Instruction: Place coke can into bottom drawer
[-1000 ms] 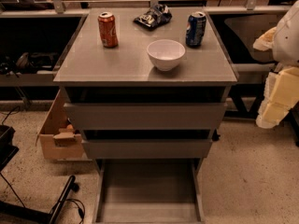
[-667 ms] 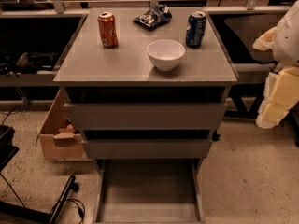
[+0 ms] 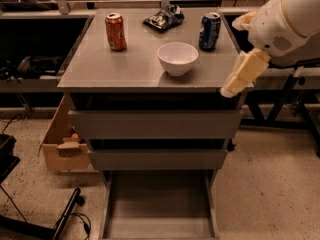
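Observation:
The coke can (image 3: 115,32), orange-red with a silver top, stands upright at the back left of the grey cabinet top (image 3: 115,69). The bottom drawer (image 3: 159,204) is pulled out near the floor, a shallow flat tray with nothing in it. My gripper (image 3: 243,74), pale yellow on a white arm, hangs at the right front corner of the cabinet top. It is far to the right of the coke can and holds nothing that shows.
A white bowl (image 3: 177,58) sits mid-top, a blue soda can (image 3: 210,31) behind it to the right, and a dark snack bag (image 3: 164,18) at the back. Two upper drawers (image 3: 155,125) are shut. A cardboard box (image 3: 62,144) and cables lie at the left.
My arm has swung left, from beside the cabinet to over its right front corner. The cans, bowl and drawers have not moved.

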You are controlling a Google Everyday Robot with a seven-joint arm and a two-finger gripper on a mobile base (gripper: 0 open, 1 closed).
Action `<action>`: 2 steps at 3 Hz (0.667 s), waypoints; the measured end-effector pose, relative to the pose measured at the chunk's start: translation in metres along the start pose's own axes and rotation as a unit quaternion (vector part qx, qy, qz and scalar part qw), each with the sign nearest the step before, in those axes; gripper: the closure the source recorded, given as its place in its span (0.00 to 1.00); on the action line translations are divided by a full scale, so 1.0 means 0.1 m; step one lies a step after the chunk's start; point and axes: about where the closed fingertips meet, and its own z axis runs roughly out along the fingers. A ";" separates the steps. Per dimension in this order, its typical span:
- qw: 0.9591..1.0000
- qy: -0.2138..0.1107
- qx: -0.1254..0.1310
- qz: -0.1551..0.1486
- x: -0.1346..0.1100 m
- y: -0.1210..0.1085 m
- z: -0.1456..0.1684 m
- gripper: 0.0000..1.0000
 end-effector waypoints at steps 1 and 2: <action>0.992 -0.128 0.013 0.019 -0.47 -0.35 0.44 0.00; 0.966 -0.253 0.030 0.044 -1.06 -0.70 0.83 0.00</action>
